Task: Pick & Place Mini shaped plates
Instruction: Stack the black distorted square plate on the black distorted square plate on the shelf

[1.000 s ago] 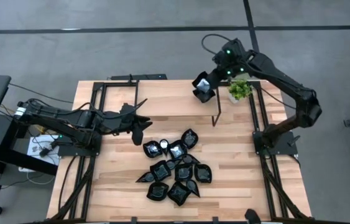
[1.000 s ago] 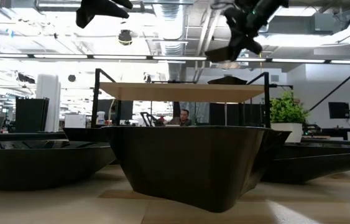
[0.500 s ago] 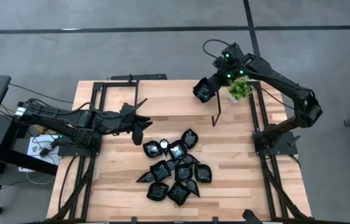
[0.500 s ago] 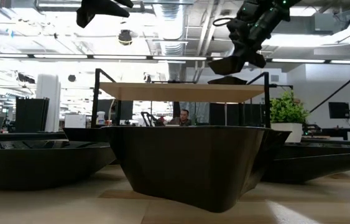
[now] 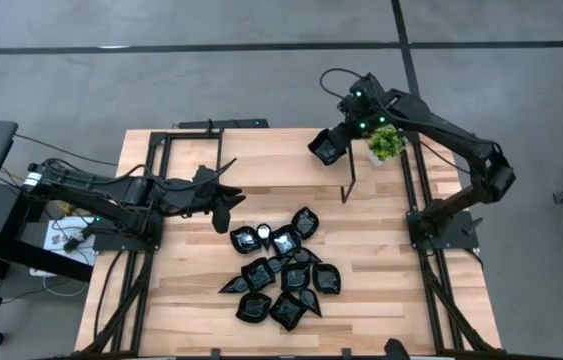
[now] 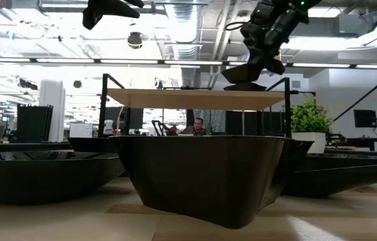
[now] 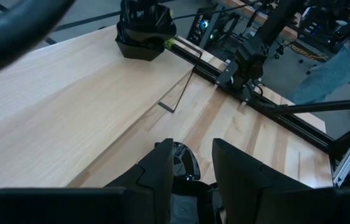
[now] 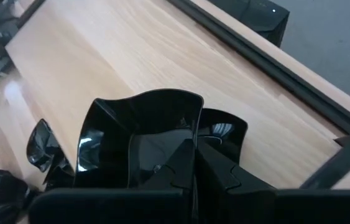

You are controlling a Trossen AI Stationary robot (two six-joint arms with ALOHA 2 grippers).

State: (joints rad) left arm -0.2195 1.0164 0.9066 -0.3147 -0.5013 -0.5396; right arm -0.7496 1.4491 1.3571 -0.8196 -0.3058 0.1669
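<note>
High view: the right gripper (image 5: 329,150) is over the far part of the table (image 5: 191,300), just beside the plant (image 5: 385,143), pinching a glossy black plate (image 5: 327,151) with a squarish outline. The pile (image 5: 283,268) of about a dozen black plates lies at mid-table toward the near edge; leaf, square and scalloped shapes overlap and touch. The left gripper (image 5: 223,199) hangs just left of the pile's far end; finger state cannot be told here.

Low view: one plate (image 6: 208,175) fills the foreground, a dark bowl with a flared rim. The right gripper (image 6: 255,63) holds its plate (image 6: 244,75) just above the raised wooden shelf (image 6: 195,98).

Left wrist view: the fingers (image 7: 162,168) stand part spread, nothing between them; a pile plate (image 7: 184,167) shows past them.

Right wrist view: the fingers (image 8: 218,171) are pressed onto the held plate (image 8: 140,134), wavy-edged, square, shiny. Other plates (image 8: 38,146) lie on the table below.
</note>
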